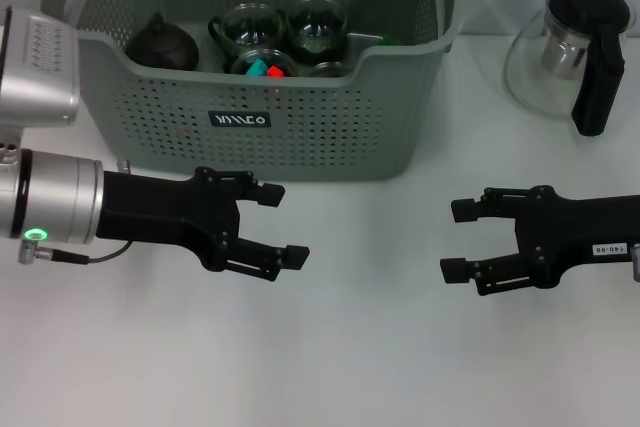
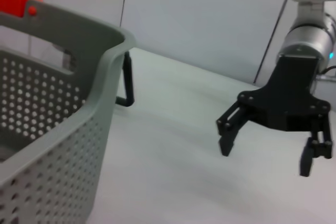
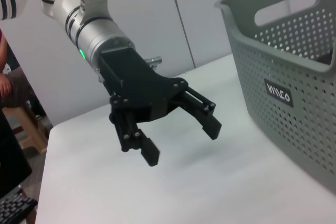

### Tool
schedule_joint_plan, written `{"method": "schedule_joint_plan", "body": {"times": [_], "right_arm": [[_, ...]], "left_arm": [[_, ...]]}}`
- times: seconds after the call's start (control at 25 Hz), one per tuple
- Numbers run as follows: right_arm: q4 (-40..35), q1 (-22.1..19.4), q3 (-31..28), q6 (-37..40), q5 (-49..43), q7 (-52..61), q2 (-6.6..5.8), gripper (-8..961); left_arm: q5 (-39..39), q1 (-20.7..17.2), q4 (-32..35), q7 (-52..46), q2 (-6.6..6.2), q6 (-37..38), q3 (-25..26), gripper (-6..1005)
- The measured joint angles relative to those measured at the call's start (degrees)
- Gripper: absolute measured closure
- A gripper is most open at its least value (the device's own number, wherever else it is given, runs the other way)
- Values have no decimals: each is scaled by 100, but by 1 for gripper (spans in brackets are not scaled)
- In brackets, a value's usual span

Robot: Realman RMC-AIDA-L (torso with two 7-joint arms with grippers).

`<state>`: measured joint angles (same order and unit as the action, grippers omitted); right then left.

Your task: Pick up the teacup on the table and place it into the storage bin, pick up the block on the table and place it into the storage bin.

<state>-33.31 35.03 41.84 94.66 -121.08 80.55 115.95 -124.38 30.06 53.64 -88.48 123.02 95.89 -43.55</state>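
Note:
The grey-green perforated storage bin [image 1: 300,127] stands at the back of the white table. Inside it are glass teacups [image 1: 252,27], a dark round teapot [image 1: 160,44] and small red and teal blocks [image 1: 266,70] in one cup. My left gripper [image 1: 278,223] is open and empty, hovering over the table in front of the bin; it also shows in the right wrist view [image 3: 181,140]. My right gripper [image 1: 452,240] is open and empty, at the right in front of the bin; it also shows in the left wrist view [image 2: 265,153]. The bin's wall shows in both wrist views [image 2: 47,145] [image 3: 294,103].
A glass pitcher with a black lid and handle [image 1: 580,42] stands at the back right, beside the bin. The white table [image 1: 360,347] stretches bare in front of both grippers.

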Motion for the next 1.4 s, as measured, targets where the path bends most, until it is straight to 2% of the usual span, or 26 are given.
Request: {"method": "schedule_joint_plan", "body": {"times": [0.32, 0.88, 1.4], "right_arm": [[0, 12, 17, -120, -9, -76, 24, 6], [53, 174, 143, -588, 3, -440, 290, 6], [71, 148, 206, -721, -4, -488, 341, 6]], "left_arm": [[-38, 3, -160, 92, 11, -374, -190, 84], [-43, -40, -165, 226, -17, -540, -163, 84], [-115, -12, -169, 229, -42, -581, -145, 84]]}}
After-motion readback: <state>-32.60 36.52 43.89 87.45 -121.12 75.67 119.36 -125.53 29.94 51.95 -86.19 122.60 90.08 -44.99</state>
